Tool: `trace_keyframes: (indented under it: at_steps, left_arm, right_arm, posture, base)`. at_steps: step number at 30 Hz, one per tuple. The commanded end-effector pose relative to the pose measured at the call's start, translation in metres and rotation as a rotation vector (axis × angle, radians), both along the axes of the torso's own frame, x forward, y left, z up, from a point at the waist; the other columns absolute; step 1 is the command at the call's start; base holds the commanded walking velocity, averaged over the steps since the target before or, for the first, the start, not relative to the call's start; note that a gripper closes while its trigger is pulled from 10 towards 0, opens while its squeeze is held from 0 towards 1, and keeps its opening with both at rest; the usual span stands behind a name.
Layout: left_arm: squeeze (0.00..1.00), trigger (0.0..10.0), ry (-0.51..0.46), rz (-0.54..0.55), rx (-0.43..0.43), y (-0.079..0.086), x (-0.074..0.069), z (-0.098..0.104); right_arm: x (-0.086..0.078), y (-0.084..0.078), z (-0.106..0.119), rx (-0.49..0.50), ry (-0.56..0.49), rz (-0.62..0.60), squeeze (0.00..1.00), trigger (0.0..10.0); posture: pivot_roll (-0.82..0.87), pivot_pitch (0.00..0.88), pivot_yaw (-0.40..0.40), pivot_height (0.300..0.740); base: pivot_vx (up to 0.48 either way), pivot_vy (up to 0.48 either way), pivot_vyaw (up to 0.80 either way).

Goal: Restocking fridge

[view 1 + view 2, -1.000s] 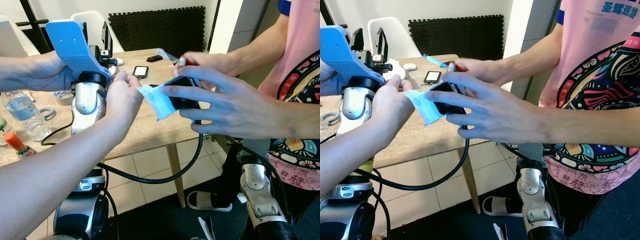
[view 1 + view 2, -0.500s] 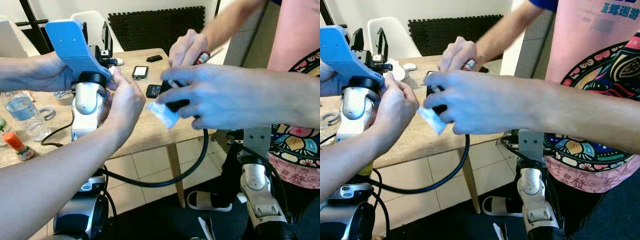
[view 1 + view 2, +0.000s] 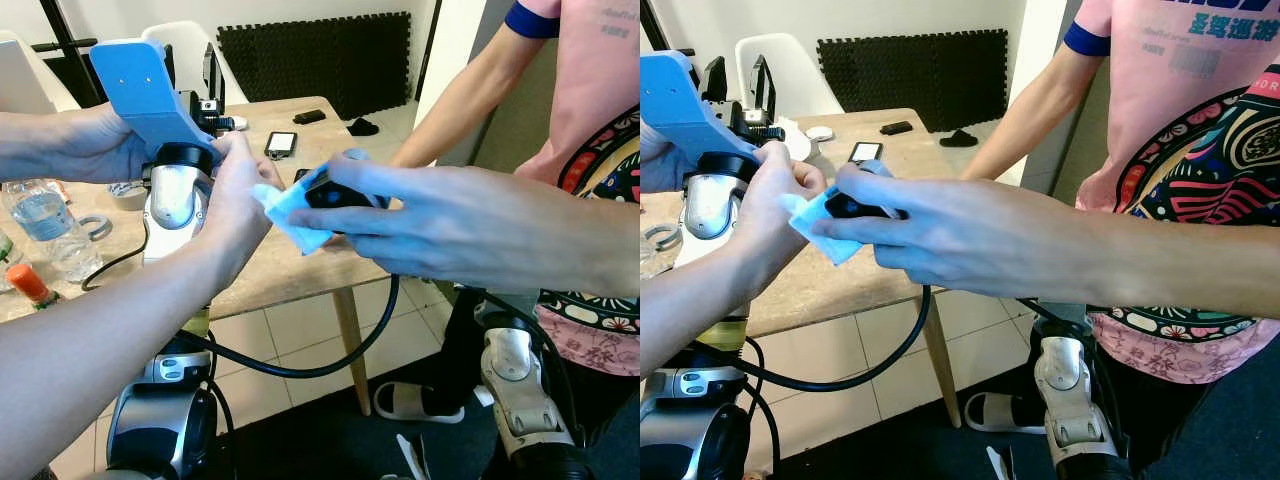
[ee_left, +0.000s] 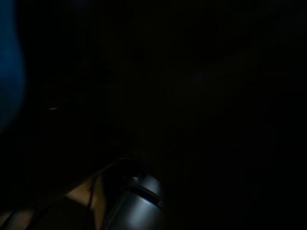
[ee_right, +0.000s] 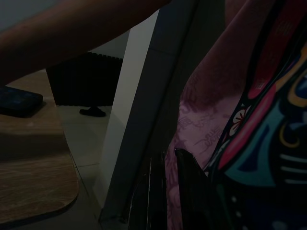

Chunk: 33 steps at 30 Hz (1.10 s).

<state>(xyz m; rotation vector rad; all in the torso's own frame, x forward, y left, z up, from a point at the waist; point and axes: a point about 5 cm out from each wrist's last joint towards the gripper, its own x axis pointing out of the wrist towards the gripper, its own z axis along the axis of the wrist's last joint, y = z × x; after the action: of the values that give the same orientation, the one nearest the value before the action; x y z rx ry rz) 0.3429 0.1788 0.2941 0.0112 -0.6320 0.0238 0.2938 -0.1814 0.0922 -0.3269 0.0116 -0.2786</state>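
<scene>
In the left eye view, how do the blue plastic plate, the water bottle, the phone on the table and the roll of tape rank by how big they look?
1. blue plastic plate, though nearest the camera
2. water bottle
3. phone and roll of tape: too alike to rank

I can read almost nothing here. The person's pink T-shirt [image 3: 1200,110] carries blue characters across the chest, cut off by the top of my right eye view, with a blurred strip just below them; I can't make out either. The bottle [image 3: 42,225] on the table [image 3: 290,250] has a label too small to read.
</scene>
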Motion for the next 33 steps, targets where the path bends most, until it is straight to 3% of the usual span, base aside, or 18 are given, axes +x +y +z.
trace_keyframes:
  at_steps: [1, 33]
  left_arm:
    - [0.00, 10.0, 0.044, 0.013, 0.012, 0.0021, 0.0029, -0.0081]
    - [0.00, 10.0, 0.045, 0.009, 0.018, 0.0005, 0.0036, -0.0085]
  right_arm:
    - [-0.0032, -0.0048, -0.0073, 0.006, 0.034, -0.025, 0.00, 10.0]
    - [-0.0061, -0.0046, -0.0102, 0.013, 0.040, -0.034, 0.00, 10.0]
  posture:
    - [-0.02, 0.000, -0.024, 0.740]
    - [-0.03, 0.000, -0.015, 0.740]
  base:
    - [0.000, 0.000, 0.00]
    - [0.000, 0.000, 0.00]
